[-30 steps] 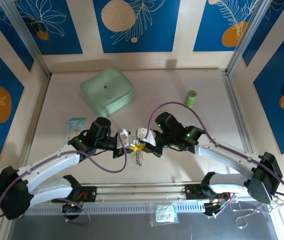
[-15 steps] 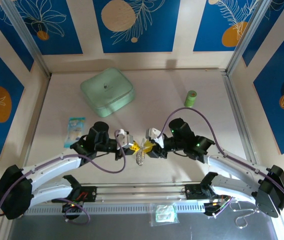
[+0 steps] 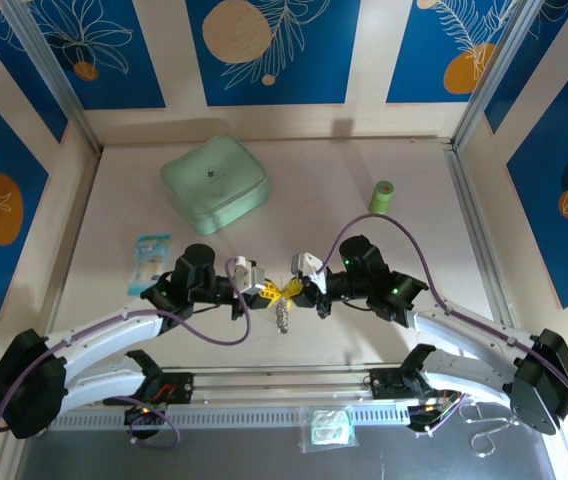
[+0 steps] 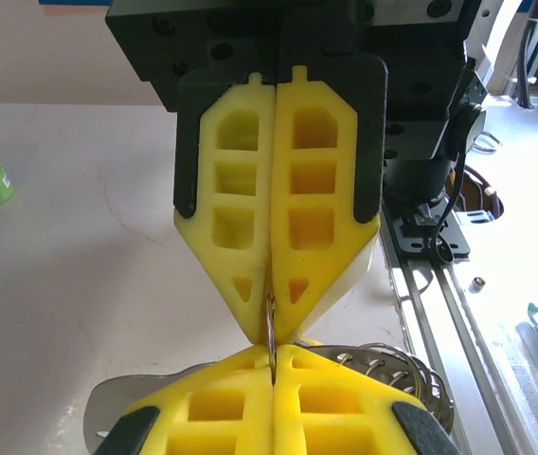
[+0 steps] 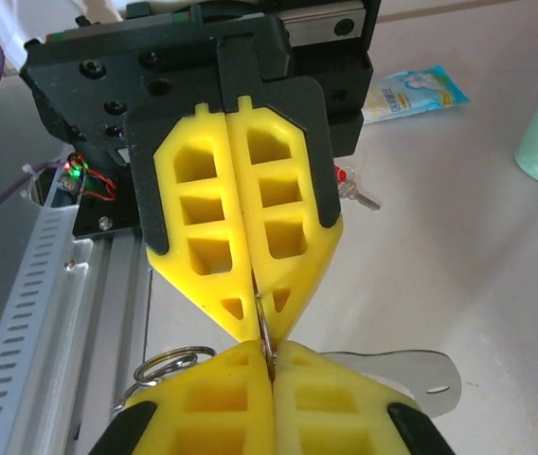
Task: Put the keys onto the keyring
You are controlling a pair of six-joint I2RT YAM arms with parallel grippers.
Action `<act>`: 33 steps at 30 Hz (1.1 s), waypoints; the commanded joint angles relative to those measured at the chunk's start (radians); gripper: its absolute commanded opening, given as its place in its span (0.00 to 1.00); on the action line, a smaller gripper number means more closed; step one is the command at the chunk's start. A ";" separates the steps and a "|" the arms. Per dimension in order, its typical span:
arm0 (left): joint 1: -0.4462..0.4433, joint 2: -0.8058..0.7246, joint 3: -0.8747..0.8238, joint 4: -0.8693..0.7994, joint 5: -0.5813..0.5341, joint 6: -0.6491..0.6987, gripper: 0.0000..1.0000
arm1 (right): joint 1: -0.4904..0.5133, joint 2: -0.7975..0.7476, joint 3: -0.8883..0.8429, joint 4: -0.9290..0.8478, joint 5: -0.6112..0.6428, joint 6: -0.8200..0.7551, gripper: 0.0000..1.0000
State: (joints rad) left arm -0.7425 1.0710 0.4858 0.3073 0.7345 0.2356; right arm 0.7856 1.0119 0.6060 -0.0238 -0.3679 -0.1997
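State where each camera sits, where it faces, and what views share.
Top external: above, behind the bases, looking down on the table; both arms show, left gripper and right gripper tip to tip.
Left wrist: on the left arm, facing the right gripper; own yellow fingers at bottom.
Right wrist: on the right arm, facing the left gripper; own fingers at bottom.
Shared: both wrist views show shut grippers pinching the keyring.

The 2 yellow-tipped grippers meet tip to tip over the middle of the table (image 3: 364,340): left gripper (image 3: 270,293), right gripper (image 3: 297,291). The keyring (image 3: 282,318) shows as a beaded chain just below them. Farther back are a mint-green square case (image 3: 214,183), a green roll (image 3: 382,196) and a small packet (image 3: 151,256).
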 commanded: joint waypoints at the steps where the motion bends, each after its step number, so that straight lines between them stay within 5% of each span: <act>1: -0.008 -0.001 0.013 0.026 0.016 -0.009 0.20 | -0.001 0.004 0.020 -0.033 -0.019 -0.027 0.00; 3: -0.009 -0.011 0.042 -0.066 -0.003 0.044 0.28 | 0.000 0.006 0.052 -0.104 -0.011 -0.067 0.00; 8: -0.011 -0.011 0.104 -0.244 -0.009 0.152 0.25 | 0.001 0.036 0.158 -0.310 0.001 -0.182 0.00; 24: -0.012 0.007 0.125 -0.255 0.009 0.149 0.18 | 0.071 0.145 0.320 -0.472 0.096 -0.298 0.00; 30: -0.012 0.021 0.137 -0.273 0.026 0.158 0.01 | 0.086 0.157 0.344 -0.473 0.090 -0.304 0.00; 33: -0.011 0.017 0.136 -0.272 0.025 0.161 0.00 | 0.080 0.139 0.324 -0.440 0.090 -0.274 0.05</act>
State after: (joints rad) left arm -0.7437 1.0863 0.5911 0.0483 0.7349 0.3779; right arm 0.8593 1.1637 0.9112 -0.4923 -0.2539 -0.4820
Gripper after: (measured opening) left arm 0.049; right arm 0.060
